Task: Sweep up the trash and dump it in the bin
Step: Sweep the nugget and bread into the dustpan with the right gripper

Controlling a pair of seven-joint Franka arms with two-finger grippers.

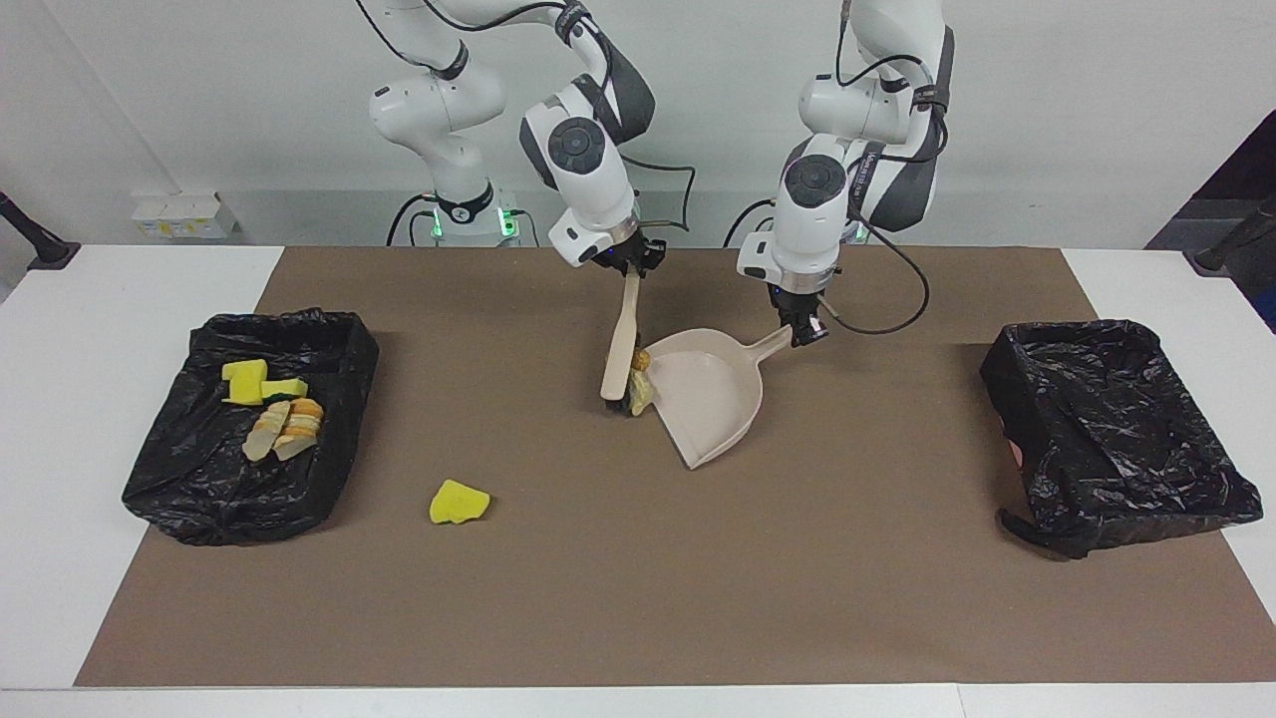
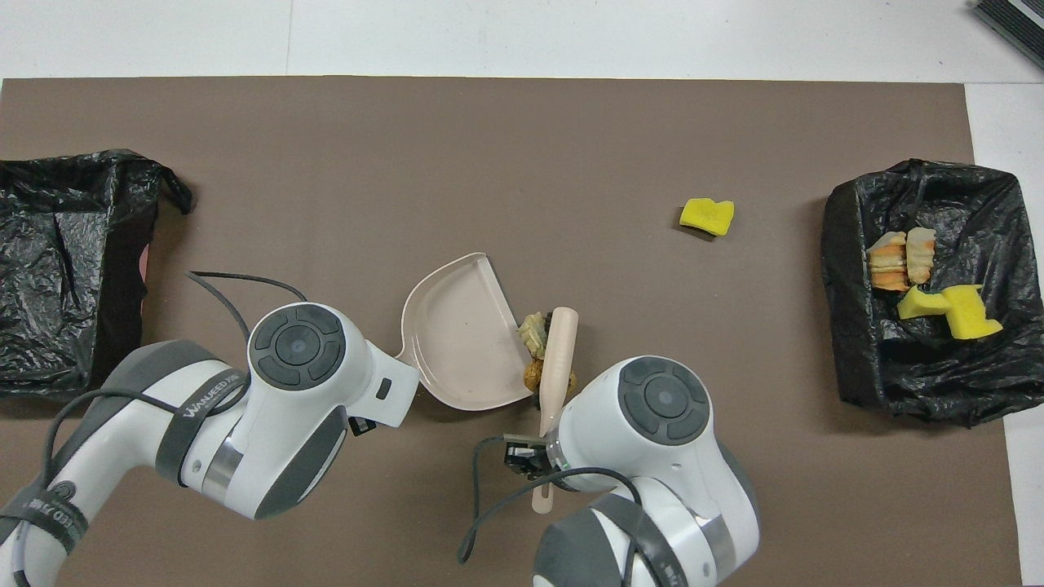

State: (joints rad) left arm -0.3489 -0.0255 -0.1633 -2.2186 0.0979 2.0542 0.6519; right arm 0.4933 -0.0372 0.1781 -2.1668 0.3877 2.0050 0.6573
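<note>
Beige tools: brush [image 1: 620, 344] and dustpan [image 1: 706, 394], mid-mat, mouth of the pan turned toward the brush.
Right gripper [image 1: 630, 265]: clamped tight on the brush handle's top end; bristles down on the mat.
Left gripper [image 1: 803, 331]: closed on the dustpan's handle, pan lip resting on the mat.
Trash at the pan: cream chunk [image 2: 534, 333] and orange-brown lump [image 2: 533, 373], pressed between brush head and pan lip, half onto the lip.
Trash loose: yellow sponge piece [image 1: 459, 502], alone on the mat, farther from the robots, toward the right arm's end.
Trash binned: sponge and bread-like scraps lying in the black-lined bin [image 1: 179, 479] at the right arm's end.
Second bin [image 1: 1116, 429]: black-lined, at the left arm's end; no scraps seen in it.
Step in hand: sweeping the two scraps into the pan, by my reading.
Next move: likely a short further push so both clear the lip, pan held steady.
Surface: brown mat [image 1: 638, 598] on a white table [image 1: 60, 399].
Room: pale wall, socket box low on it.
</note>
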